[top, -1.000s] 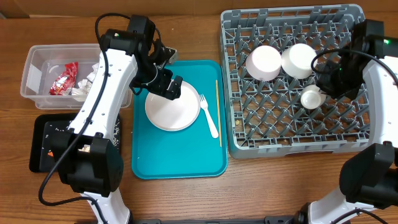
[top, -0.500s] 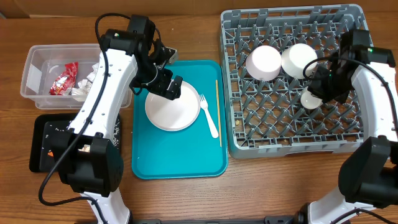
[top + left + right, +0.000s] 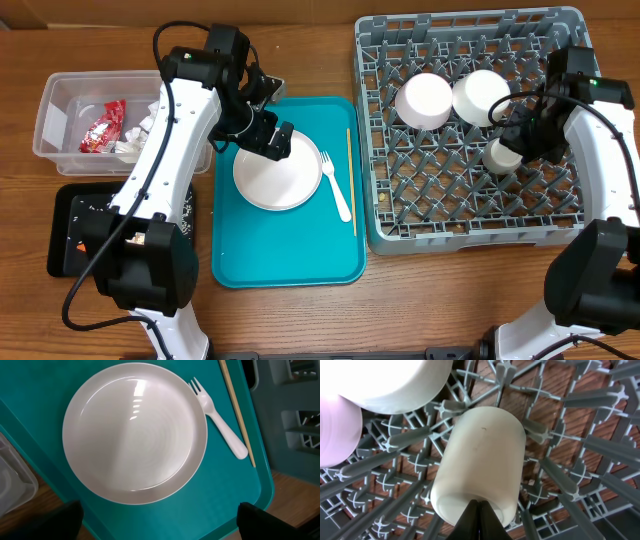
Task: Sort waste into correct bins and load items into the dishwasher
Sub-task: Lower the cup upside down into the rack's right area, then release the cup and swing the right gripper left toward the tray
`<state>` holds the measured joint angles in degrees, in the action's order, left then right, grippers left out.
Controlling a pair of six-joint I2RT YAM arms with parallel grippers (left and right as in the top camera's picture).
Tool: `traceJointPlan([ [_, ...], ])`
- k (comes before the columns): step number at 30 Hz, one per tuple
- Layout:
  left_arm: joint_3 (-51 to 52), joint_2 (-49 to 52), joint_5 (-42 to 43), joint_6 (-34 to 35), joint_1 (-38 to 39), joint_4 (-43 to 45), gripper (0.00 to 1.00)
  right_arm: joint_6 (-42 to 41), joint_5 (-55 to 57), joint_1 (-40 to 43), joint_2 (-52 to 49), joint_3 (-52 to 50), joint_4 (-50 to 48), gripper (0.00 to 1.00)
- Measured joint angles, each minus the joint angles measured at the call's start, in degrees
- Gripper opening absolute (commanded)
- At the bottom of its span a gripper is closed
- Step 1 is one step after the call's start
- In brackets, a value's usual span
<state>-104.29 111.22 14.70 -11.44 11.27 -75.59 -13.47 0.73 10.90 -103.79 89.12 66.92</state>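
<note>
Over the last second the right arm has come down a little over the right part of the dish rack. We now see the right gripper at the near end of the small white cup. Its fingertips are drawn together to a thin line, and we cannot tell whether they pinch the rim. The cup lies on its side among the grey pegs, right of centre in the rack and just below two white bowls. The left arm has not shifted; the left gripper hangs with fingers wide apart over the upper left rim of the white plate. The plate sits on the teal tray, with the white fork and the wooden stick to its right. Print on the red wrapper in the clear tub is too small for us to read. Everything rests on a brown wood-grain table. Both arms rise from the near edge and bend inward.
</note>
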Motion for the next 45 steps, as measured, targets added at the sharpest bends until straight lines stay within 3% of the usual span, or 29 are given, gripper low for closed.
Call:
traceJointPlan([
  [4,0.0,0.0,0.0,0.0,0.0,0.0,1.0,-0.1,0.9,0.0,0.0,-1.6,-3.8,0.1],
  [8,0.0,0.0,0.0,0.0,0.0,0.0,1.0,0.0,2.4,0.0,0.8,-4.3,-10.3,0.1],
  [13,0.0,0.0,0.0,0.0,0.0,0.0,1.0,0.0,3.2,0.0,1.0,-4.8,-11.3,0.1],
  [27,0.0,0.0,0.0,0.0,0.0,0.0,1.0,0.0,1.5,0.0,1.0,-3.0,-6.3,0.18],
  [32,0.0,0.0,0.0,0.0,0.0,0.0,1.0,-0.1,-0.7,0.0,0.8,-0.1,1.0,0.31],
  [40,0.0,0.0,0.0,0.0,0.0,0.0,1.0,0.5,-5.9,-0.6,0.5,12.2,11.7,0.32],
  [45,0.0,0.0,0.0,0.0,0.0,0.0,1.0,2.2,-11.6,-3.8,1.2,14.3,15.2,0.32],
])
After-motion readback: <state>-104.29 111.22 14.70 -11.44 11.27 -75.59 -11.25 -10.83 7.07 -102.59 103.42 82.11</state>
